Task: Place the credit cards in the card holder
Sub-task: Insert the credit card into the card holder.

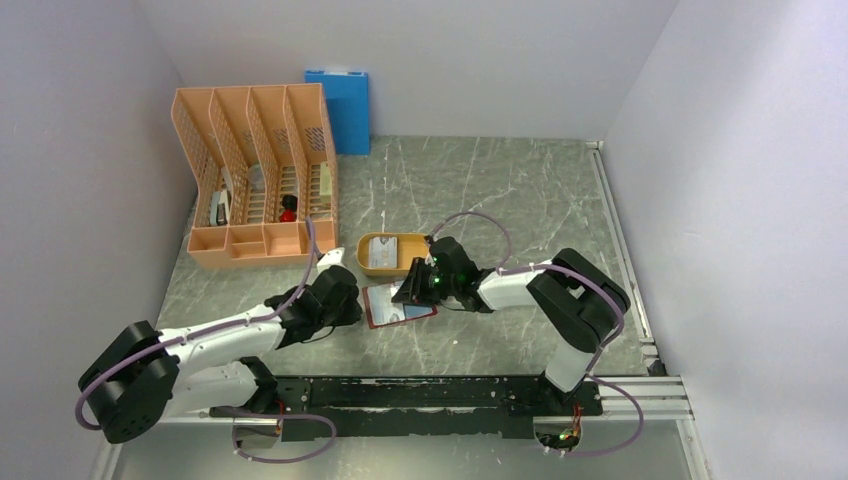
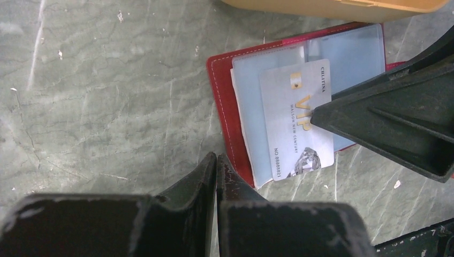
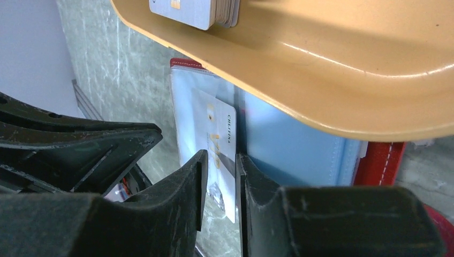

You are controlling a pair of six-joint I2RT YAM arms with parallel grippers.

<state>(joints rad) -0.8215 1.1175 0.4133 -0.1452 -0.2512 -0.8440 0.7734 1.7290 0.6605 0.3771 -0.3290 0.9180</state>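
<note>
Top external: card holder (image 1: 400, 303) lies open between both claws, orange tray (image 1: 392, 255) just behind. Left wrist: left gripper (image 2: 216, 160) clenched on nothing beside the holder's red edge, and a VIP card (image 2: 296, 120) lies across the pockets. Right wrist: right gripper (image 3: 221, 160) narrowed at that card, and whether it's pinching I can't tell. The card looks thin, stiff and slick, so take its free edge. Spare cards (image 3: 195, 10) sit in the tray.

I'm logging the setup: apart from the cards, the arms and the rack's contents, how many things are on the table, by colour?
Orange: 2, the file rack and the oval tray
Blue: 1, the folder
Dark red: 1, the card holder
Total: 4
</note>
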